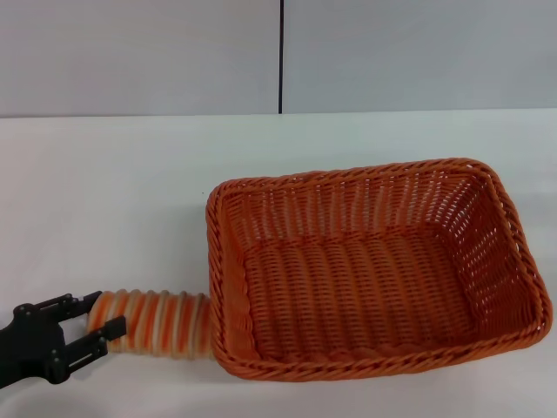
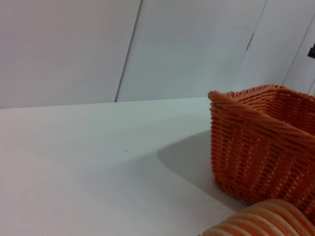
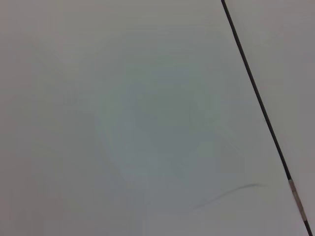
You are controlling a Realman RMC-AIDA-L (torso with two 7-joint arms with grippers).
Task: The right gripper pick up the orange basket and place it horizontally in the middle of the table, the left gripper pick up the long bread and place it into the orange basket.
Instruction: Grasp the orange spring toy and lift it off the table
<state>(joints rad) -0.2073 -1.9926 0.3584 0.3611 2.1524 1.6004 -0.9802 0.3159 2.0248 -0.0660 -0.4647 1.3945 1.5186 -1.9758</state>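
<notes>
The orange basket (image 1: pixel 374 270) lies lengthwise on the white table (image 1: pixel 113 192), a little right of centre, and holds nothing. Its back left corner shows in the left wrist view as the orange basket (image 2: pixel 261 142). The long bread (image 1: pixel 161 322), cream with orange stripes, rests on the table with one end against the basket's left front corner; a piece of the long bread (image 2: pixel 268 221) shows close to the left wrist camera. My left gripper (image 1: pixel 104 315) is at the front left, open, one finger on each side of the bread's free end. The right gripper is out of view.
A grey wall with a dark vertical seam (image 1: pixel 280 57) stands behind the table. The right wrist view shows only a pale surface crossed by a dark seam (image 3: pixel 256 93). Bare tabletop stretches left of and behind the basket.
</notes>
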